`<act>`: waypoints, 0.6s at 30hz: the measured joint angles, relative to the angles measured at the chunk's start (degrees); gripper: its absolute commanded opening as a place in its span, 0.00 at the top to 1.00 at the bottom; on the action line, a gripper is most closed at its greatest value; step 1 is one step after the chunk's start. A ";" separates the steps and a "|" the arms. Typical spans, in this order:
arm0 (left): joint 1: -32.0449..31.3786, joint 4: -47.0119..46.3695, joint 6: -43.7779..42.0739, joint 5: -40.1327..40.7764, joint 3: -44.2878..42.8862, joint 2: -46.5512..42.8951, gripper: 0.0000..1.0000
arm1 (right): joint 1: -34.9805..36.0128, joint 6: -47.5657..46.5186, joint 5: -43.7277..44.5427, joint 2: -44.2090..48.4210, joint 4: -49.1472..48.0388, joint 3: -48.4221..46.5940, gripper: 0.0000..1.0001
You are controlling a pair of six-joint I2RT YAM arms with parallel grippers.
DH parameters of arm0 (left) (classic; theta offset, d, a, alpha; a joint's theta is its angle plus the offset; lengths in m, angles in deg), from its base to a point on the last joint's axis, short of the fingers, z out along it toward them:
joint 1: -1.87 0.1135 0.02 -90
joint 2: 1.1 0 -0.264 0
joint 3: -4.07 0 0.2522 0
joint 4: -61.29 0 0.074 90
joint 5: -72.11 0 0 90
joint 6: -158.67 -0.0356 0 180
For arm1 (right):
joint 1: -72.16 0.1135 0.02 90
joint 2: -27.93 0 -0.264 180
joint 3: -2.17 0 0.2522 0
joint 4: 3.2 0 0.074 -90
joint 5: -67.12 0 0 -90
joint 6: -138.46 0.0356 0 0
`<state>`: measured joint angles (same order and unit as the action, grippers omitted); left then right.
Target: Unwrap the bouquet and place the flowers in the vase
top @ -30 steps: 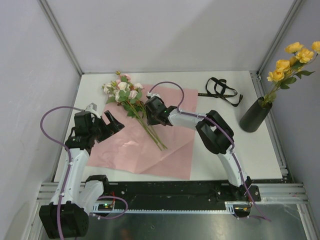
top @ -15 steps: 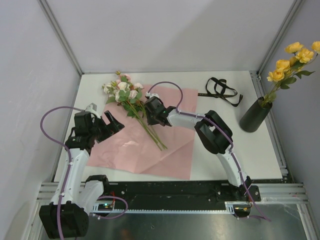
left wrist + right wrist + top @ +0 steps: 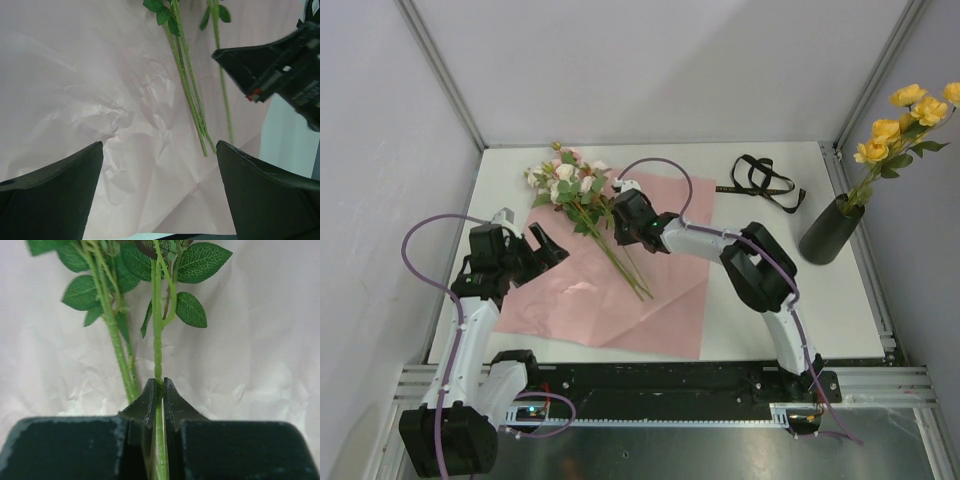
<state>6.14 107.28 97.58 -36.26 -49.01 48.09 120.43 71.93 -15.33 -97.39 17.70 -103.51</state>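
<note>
right gripper (image 3: 159,386): jaws pinched tight on one green stem (image 3: 158,340), just below its leaves
left gripper (image 3: 159,144): jaws spread wide, holding nothing, over the pink paper's left part, near the table's left edge
flowers (image 3: 570,188): pink and white bunch lying flat on the paper, blooms toward the table's far-left corner and partly off the sheet, stem ends pointing to the near edge
pink paper (image 3: 650,290): unfolded, creased, flat on the table's left-centre, under the stems
black ribbon (image 3: 765,182): loose, looped, near the table's far edge right of centre, apart from the paper
vase (image 3: 828,235): dark, at the table's right edge, leaning toward the right wall
yellow flowers (image 3: 905,115): stems in the vase, blooms up against the right wall
table (image 3: 756,335): white top
</note>
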 measured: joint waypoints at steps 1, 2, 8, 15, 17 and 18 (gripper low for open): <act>0.02 0.00 0.00 -0.02 0.00 -0.02 0.00 | 0.00 -0.04 -0.02 1.57 -0.59 1.07 1.00; 0.02 0.00 0.00 0.00 0.00 -0.02 0.01 | 0.00 -0.07 0.02 3.02 -0.90 1.81 1.00; 0.02 0.00 0.00 -0.02 0.00 -0.02 0.00 | -0.04 -0.85 0.96 13.86 -6.32 7.50 1.00; 0.02 0.00 0.00 0.00 0.00 -0.11 0.00 | -1.31 -4.26 4.48 30.36 -11.98 16.04 1.00; 0.02 0.00 0.00 0.00 0.00 -0.11 0.00 | -2.19 -4.98 5.57 34.49 -13.42 17.70 1.00; 0.02 0.00 0.00 0.00 0.00 -0.11 0.00 | -2.75 -5.44 6.10 36.85 -15.21 19.10 1.00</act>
<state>6.16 107.28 97.58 -36.26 -49.01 47.98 117.68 66.49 -9.23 -60.54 2.48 -84.41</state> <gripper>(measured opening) 0.995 0.054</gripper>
